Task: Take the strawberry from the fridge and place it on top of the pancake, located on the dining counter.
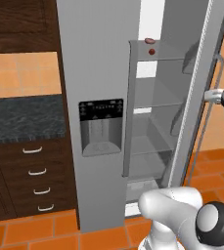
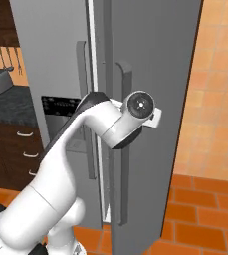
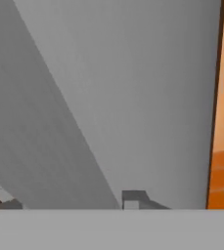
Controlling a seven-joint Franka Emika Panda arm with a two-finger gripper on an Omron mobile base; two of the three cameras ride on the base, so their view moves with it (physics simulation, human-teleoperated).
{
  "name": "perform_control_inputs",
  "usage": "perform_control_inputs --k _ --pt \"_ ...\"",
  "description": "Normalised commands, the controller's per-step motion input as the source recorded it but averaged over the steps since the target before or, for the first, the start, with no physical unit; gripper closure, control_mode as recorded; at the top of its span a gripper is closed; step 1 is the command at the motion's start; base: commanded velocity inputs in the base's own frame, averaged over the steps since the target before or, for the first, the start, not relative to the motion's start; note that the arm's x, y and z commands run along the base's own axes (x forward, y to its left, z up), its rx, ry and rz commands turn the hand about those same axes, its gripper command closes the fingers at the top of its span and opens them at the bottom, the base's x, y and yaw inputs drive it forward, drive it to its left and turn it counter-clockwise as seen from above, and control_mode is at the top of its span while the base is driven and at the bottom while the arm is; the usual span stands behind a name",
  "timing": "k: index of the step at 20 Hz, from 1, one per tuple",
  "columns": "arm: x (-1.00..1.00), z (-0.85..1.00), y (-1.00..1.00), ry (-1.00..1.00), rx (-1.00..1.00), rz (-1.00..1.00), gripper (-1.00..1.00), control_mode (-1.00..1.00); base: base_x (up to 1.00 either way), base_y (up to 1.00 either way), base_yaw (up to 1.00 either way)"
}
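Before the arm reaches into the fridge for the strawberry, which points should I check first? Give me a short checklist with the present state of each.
1. Right fridge door open enough to show the shelves: ok.
2. Strawberry in sight on the upper shelf: ok.
3. Pink item apart from the strawberry: ok, it lies just above it.
4. Hand clear of the door: not ok, it is at the door's outer face by the handle.
5. Fingers open for the grasp: cannot tell.
6. Straight path from hand to shelf: not ok, the door stands between them.
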Motion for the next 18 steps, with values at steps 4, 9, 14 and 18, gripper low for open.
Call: perform_control_inputs --k 4,9,14,18 --pt "-0.20 0.06 -0.86 0.13 0.09 -0.11 -1.00 -1.00 0.00 0.00 0.00" --pt "-0.87 0.40 0.19 0.00 -0.14 -0.07 -1.00 -1.00 0.00 0.00 0.00" --pt "-0.59 0.28 0.95 0.11 -0.56 0.06 -1.00 -1.00 0.00 0.00 0.00" --pt "0.00 0.00 0.97 0.45 -0.78 0.19 -1.00 -1.00 0.00 0.00 0.00"
